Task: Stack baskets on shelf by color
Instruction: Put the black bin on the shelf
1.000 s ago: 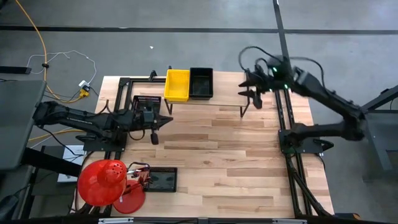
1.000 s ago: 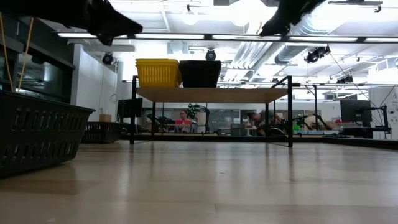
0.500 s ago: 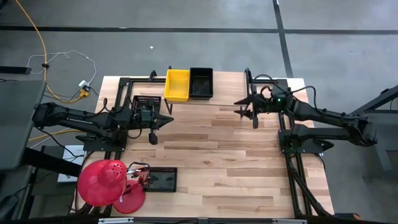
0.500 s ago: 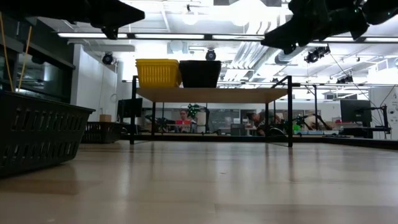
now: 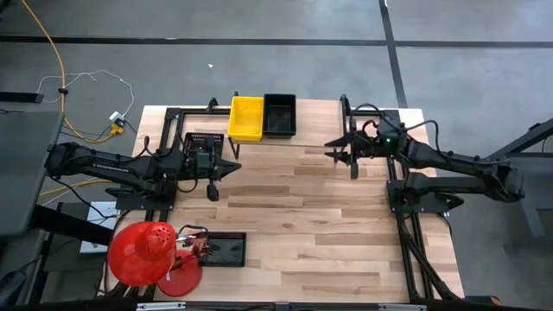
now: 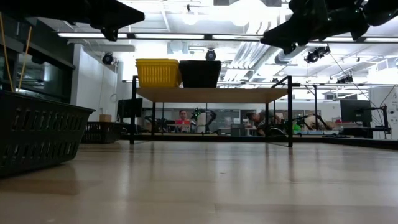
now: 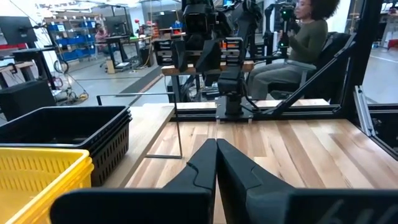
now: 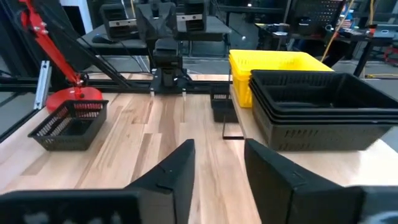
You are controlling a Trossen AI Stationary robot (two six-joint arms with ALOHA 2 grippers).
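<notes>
A yellow basket (image 5: pixel 245 117) and a stack of black baskets (image 5: pixel 279 115) sit side by side with their bottoms on the left end of the shelf (image 6: pixel 211 94), at the table's far edge. One more black basket (image 5: pixel 204 141) rests on the table beside the left arm, and another (image 5: pixel 226 250) lies near the near edge. My left gripper (image 5: pixel 213 185) hovers shut over the table's left part, on the near side of the shelf. My right gripper (image 5: pixel 352 164) hangs open in the air just on the near side of the shelf's right end. The right wrist view shows the yellow basket (image 8: pixel 280 65) and the black stack (image 8: pixel 323 106).
A red dome-shaped object (image 5: pixel 138 253) stands at the table's near left corner beside the near black basket. The shelf's thin black legs (image 5: pixel 337 152) stand on the table. Bare wood lies between the arms. A seated person (image 7: pixel 305 43) shows beyond the table's right side.
My right gripper has drawn back from above the shelf's right end toward the near edge, its arm folding lower, and has then held still. It stays open. The baskets have not moved.
</notes>
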